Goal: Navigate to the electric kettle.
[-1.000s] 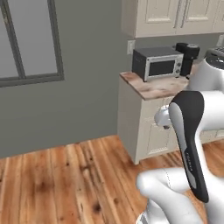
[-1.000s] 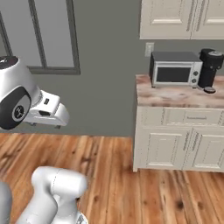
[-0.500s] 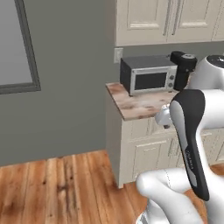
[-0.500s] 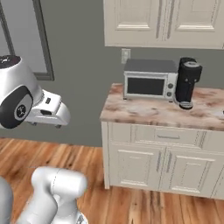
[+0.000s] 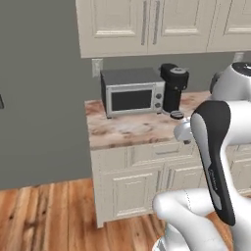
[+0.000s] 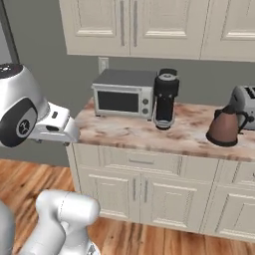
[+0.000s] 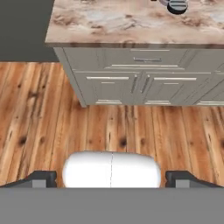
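Note:
The electric kettle [image 6: 225, 127], squat and copper-brown with a dark handle, stands on the marble counter [image 6: 139, 133] toward its right end, just in front of a silver toaster [image 6: 245, 101]. In the left base view my own arm hides that part of the counter. My gripper [image 7: 111, 180] is open with nothing between its dark fingertips [image 7: 42, 179], and it hangs above the wooden floor [image 7: 109, 131] in front of the cabinets, well short of the kettle. The white hand [image 6: 52, 125] sits left of the counter's corner.
A silver microwave [image 6: 124, 94] and a tall black coffee machine [image 6: 165, 97] stand on the counter left of the kettle. Cream base cabinets [image 6: 144, 191] lie below and wall cabinets [image 6: 134, 25] above. A grey wall [image 5: 39, 98] runs off to the left.
The whole picture has shifted: the base has moved, so the counter is closer and more central. The kettle and toaster have come into the right base view. The arm's pose is unchanged.

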